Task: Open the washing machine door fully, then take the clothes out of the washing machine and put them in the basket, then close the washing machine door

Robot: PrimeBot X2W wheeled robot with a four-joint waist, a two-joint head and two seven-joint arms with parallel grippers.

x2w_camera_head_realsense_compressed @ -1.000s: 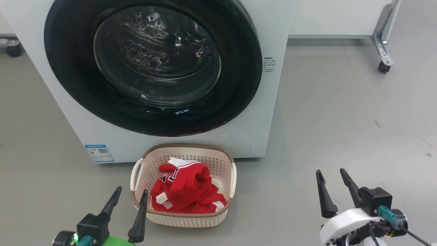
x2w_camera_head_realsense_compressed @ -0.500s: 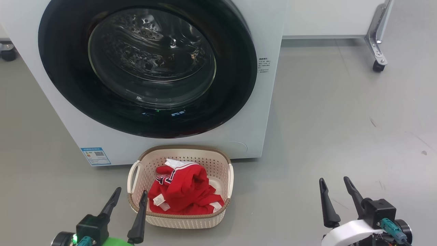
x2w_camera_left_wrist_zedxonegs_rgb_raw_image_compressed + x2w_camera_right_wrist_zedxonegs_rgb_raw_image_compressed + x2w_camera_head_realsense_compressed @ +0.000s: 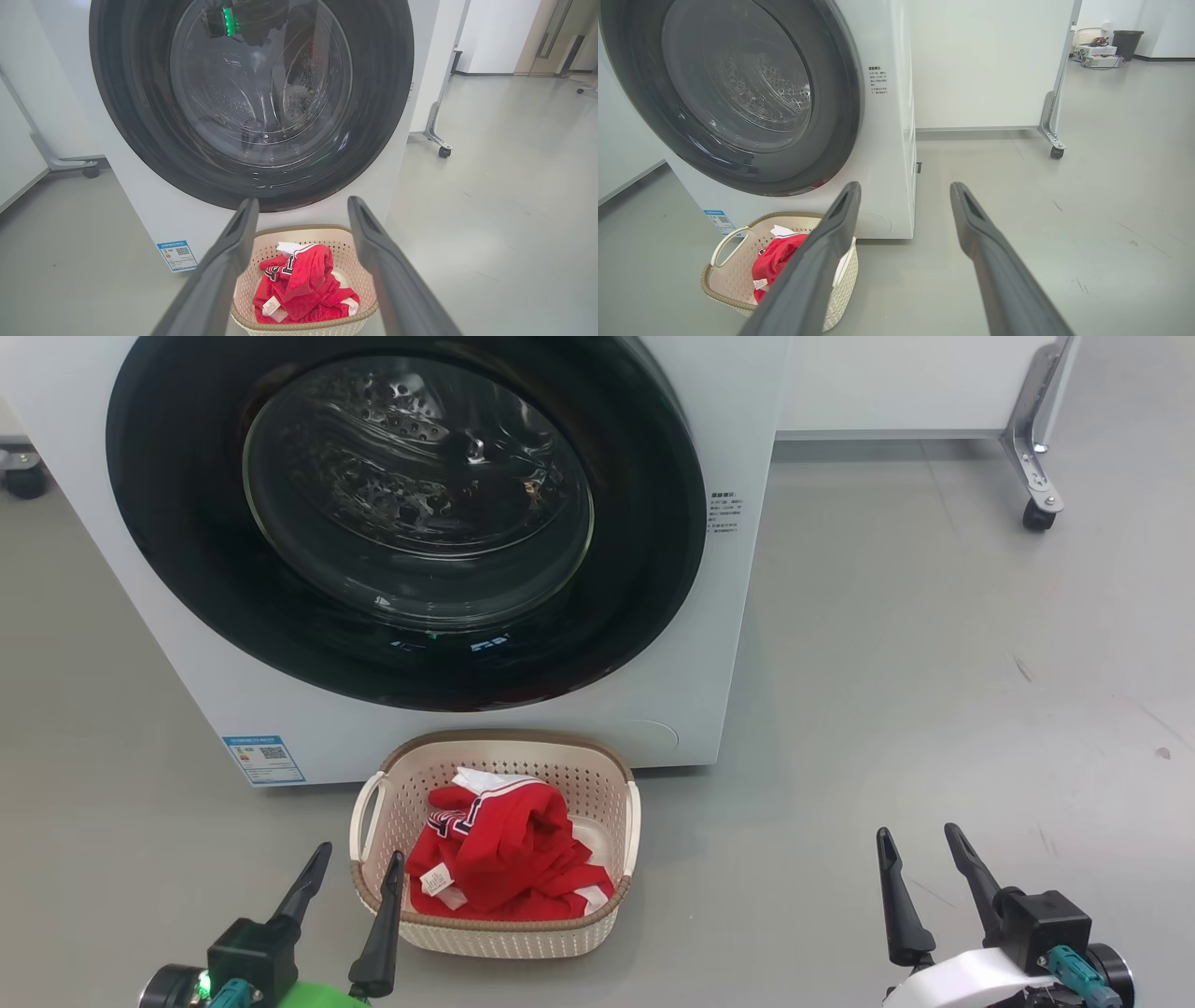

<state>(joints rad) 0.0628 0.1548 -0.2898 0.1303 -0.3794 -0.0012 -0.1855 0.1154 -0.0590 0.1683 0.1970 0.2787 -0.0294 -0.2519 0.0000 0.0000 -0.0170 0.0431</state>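
At the far left, a small black wheel [image 3: 23,481] is showing behind the washing machine [image 3: 738,644], which is standing on the grey floor [image 3: 934,663] with its front facing the near side. A blue sticker [image 3: 263,758] is sitting at the machine's lower left corner; it is carrying a square code and lines of print too small to read. In the near left, the left gripper [image 3: 361,852] is hovering over the floor with its fingers spread apart and holding nothing. Its right finger is showing just in front of the basket's left handle, and whether they are touching I cannot tell.

The round black door [image 3: 644,523] is lying shut, flat against the machine's front. Its glass window [image 3: 420,495] is bulging toward the near side, with the holed steel drum [image 3: 392,420] showing through it.

The basket [image 3: 509,938] is resting on the floor just in front of the machine, below the door, with its handles at left and right. The clothes [image 3: 513,859] are lying bunched inside it, the heap running from far to near. A strip of dark and white lettering is showing on them but is folded and unreadable, and a white tag [image 3: 436,879] is hanging at the near left, its print too small.

Right of the door, a few lines of grey print [image 3: 724,513] are too fine to read. In the near right, the right gripper [image 3: 916,832] is hovering well apart from the basket, fingers parted and empty. At the far right, a metal leg [image 3: 1027,439] is standing on a wheel
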